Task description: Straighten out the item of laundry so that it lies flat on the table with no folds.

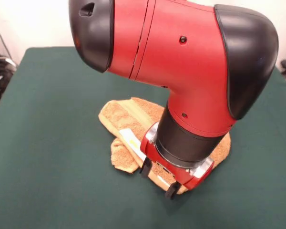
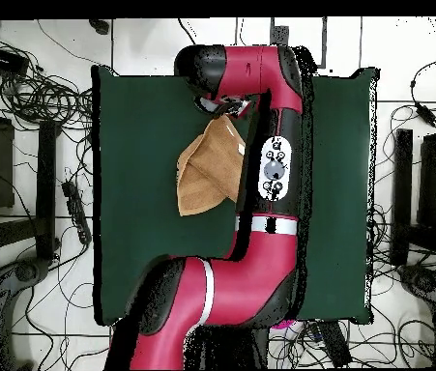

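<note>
Towel [image 1: 128,119] lies bunched on the table [image 1: 47,143], not flat: in front view it sits just right of centre, nearer the near edge, with a lobe folded over at its left near corner and a flat woven band running diagonally across the top. A white tag shows on the towel beside the gripper. Overhead the towel [image 2: 207,174] reads as a rough triangle with a diagonal crease, left of the arm's forearm, in the table's far half.

Gripper [image 1: 157,179] is over the towel's near edge, pointing down. Two black fingertips [image 1: 146,167] are spread apart, one on the cloth left of the wrist, the other at the near right rim of the towel where it meets the green cloth. Nothing is pinched between them as far as shows. The big red arm [image 1: 181,62] hides the towel's right and far parts in front view. Overhead the gripper [image 2: 227,104] is at the towel's far tip.
</note>
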`<state>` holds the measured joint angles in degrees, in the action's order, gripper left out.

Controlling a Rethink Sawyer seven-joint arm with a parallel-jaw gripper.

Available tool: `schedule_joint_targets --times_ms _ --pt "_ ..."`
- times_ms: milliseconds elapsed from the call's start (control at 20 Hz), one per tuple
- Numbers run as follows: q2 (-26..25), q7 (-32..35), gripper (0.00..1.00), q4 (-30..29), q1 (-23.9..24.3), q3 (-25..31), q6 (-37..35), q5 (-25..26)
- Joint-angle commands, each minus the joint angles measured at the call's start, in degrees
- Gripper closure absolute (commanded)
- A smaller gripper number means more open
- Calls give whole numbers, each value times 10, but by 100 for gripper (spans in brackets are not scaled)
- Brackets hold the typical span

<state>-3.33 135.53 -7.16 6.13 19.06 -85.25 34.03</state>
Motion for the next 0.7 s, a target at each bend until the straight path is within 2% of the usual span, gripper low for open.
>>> schedule_joint_targets --times_ms 50,150,300,500,700 --pt "34 286 0 -52 -1 -7 -43 -11" --pt "33 292 0 -31 3 23 -97 -7" --pt "37 309 0 -47 11 31 -135 -30" --pt "10 325 0 -78 8 18 -87 -46" --pt "-17 338 0 -73 -1 32 -51 -50"
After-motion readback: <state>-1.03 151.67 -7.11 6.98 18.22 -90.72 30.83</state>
